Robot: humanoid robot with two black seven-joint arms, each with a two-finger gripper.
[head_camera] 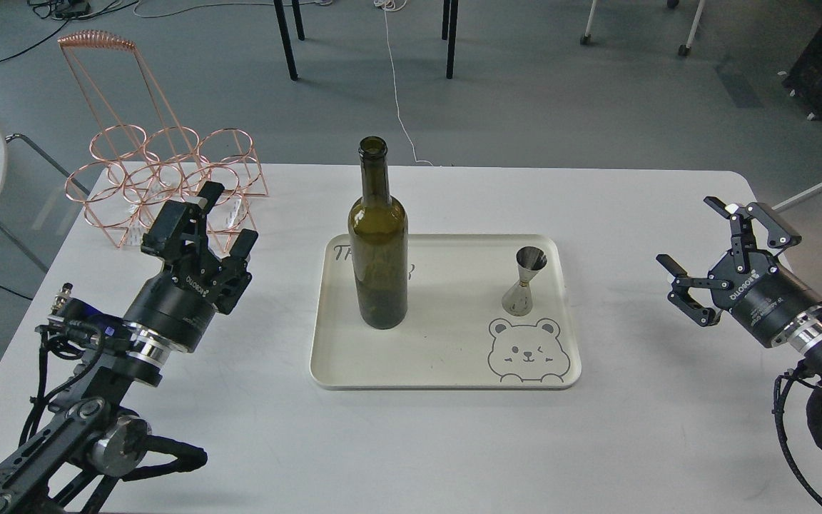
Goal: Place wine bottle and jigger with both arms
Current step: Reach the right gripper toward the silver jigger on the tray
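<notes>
A tall dark olive-green wine bottle [378, 243] stands upright on the left part of a cream tray [447, 368] in the middle of the white table. The small steel jigger [525, 280] stands upright on the tray's right side, above a printed bear face. My left gripper [227, 217] hovers left of the tray, open and empty, a good distance from the bottle. Far to the right of the tray, my right gripper [693, 239] is open wide with nothing between its fingers.
A copper wire bottle rack [161, 178] stands at the table's back left, just behind my left gripper. The white table [639, 400] ends close behind the tray's far side. Chair and table legs stand on the grey floor beyond.
</notes>
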